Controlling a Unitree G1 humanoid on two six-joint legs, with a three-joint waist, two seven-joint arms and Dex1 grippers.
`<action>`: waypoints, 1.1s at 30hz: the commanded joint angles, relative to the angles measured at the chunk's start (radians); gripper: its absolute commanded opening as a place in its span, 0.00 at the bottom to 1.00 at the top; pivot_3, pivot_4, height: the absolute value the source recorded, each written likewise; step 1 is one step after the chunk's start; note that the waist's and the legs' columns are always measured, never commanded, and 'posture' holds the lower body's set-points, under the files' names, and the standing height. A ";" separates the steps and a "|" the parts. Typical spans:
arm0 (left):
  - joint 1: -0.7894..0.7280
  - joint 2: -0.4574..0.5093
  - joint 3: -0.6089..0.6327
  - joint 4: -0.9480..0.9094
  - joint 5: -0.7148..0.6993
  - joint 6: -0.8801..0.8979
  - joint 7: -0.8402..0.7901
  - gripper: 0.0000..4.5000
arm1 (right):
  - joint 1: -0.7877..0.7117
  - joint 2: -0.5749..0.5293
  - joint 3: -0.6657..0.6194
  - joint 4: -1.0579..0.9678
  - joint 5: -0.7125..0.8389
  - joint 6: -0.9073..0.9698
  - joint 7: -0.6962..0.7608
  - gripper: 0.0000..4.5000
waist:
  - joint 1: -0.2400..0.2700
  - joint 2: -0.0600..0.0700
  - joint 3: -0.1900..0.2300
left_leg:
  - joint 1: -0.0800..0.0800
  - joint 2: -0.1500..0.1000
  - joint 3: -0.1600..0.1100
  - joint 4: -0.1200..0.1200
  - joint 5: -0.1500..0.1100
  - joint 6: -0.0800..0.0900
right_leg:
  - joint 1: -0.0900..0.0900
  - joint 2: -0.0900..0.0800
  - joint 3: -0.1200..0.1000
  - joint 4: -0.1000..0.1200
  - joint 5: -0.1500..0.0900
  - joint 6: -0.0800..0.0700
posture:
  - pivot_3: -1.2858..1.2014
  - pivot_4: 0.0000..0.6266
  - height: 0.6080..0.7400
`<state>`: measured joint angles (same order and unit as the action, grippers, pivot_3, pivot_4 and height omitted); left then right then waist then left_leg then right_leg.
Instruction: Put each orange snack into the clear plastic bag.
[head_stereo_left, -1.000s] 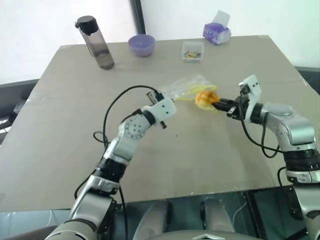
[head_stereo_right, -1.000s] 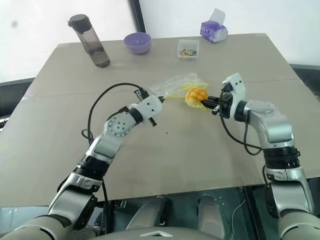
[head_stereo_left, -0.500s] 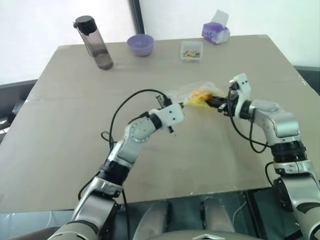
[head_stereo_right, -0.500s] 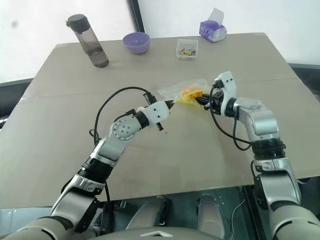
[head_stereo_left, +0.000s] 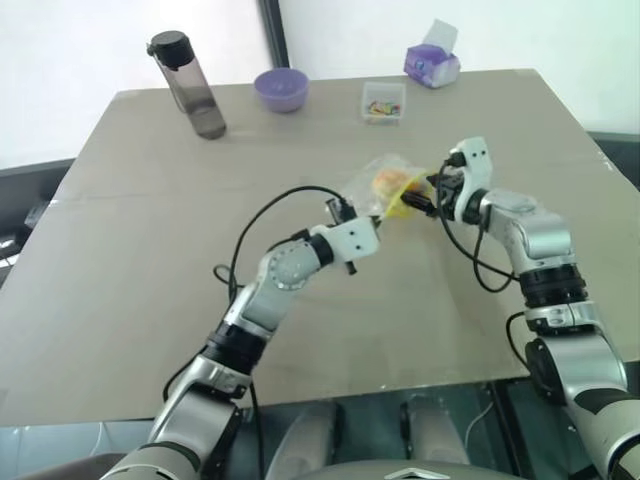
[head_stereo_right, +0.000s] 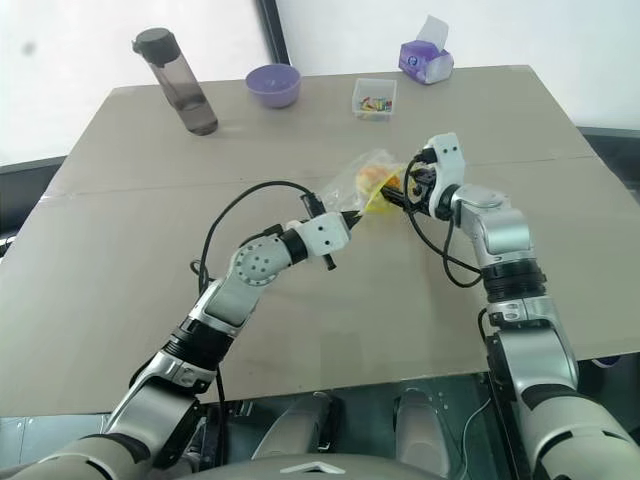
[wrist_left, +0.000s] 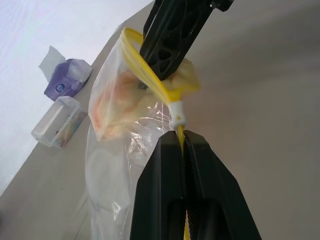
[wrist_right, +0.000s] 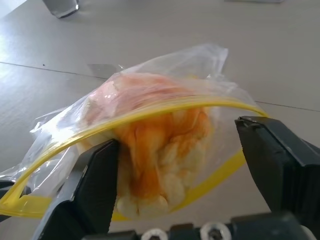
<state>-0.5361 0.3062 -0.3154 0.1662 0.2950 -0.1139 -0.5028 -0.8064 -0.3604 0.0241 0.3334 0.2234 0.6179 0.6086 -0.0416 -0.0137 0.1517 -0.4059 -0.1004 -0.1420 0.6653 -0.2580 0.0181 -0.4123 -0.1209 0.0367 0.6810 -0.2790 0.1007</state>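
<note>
The clear plastic bag (head_stereo_left: 365, 178) hangs just above the table's middle, its mouth with the yellow strip (wrist_left: 150, 75) held wide. My left gripper (head_stereo_left: 378, 214) is shut on that strip at its corner (wrist_left: 180, 131). The orange snack (wrist_right: 165, 145) sits inside the bag, just past the mouth. My right gripper (wrist_right: 177, 142) reaches into the mouth from the right, its jaws open wide on either side of the snack. One finger (wrist_right: 97, 175) lies close against the snack's side and the other finger (wrist_right: 280, 150) stands clear of it.
Along the table's far edge stand a dark water bottle (head_stereo_left: 188, 85), a purple bowl (head_stereo_left: 283, 88), a small clear box of colourful bits (head_stereo_left: 384, 102) and a purple tissue pack (head_stereo_left: 433, 62). Bare tabletop (head_stereo_left: 150, 250) spreads on the left and in front.
My right gripper carried the snack leftward into the bag's mouth and its jaws opened. My left gripper shifted right, holding the bag's strip.
</note>
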 joint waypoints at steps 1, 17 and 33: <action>-0.024 -0.017 0.044 -0.021 -0.026 0.027 0.034 0.00 | 0.028 -0.033 -0.024 -0.117 0.039 0.016 0.046 0.87 | 0.000 0.000 0.000 | -0.001 0.000 0.000 0.000 0.000 0.000 | 0.000 0.000 0.000 0.000 0.000 0.000 | 0.52 0.24 1.00; -0.045 -0.074 0.102 -0.035 -0.108 0.140 0.042 0.00 | 0.181 -0.215 0.126 -0.051 -0.224 -0.384 0.069 0.87 | -0.003 0.000 0.000 | -0.007 -0.001 -0.004 0.004 0.000 0.000 | -0.003 -0.001 -0.006 0.000 0.000 0.000 | 0.52 0.24 1.00; -0.004 -0.058 0.089 -0.094 -0.099 0.170 0.047 0.00 | -0.038 -0.093 0.172 0.441 -0.403 -0.835 -0.090 0.87 | -0.002 0.000 0.000 | -0.007 -0.001 -0.005 0.005 0.000 0.000 | -0.003 -0.001 -0.007 0.000 0.000 0.000 | 0.52 0.24 1.00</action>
<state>-0.5416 0.2466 -0.2295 0.1248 0.1965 0.0589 -0.4611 -0.8177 -0.4524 0.1998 0.7648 -0.1751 -0.1621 0.5245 -0.0440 -0.0135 0.1514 -0.4131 -0.1016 -0.1465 0.6700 -0.2578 0.0178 -0.4155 -0.1221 0.0302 0.6807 -0.2788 0.1009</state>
